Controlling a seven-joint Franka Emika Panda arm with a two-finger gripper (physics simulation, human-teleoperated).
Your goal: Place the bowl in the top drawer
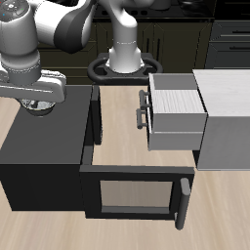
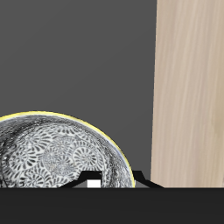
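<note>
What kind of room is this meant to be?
Probably a simulated kitchen or lab tabletop. A wooden table holds a black cabinet with its glass door swung open, and a grey cabinet with its top drawer pulled out. The robot's gripper hovers at a patterned bowl.

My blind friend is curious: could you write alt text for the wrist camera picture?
A shiny patterned bowl with a yellowish rim sits on a dark grey surface, right by the camera. A pale wooden table strip runs alongside.
</note>
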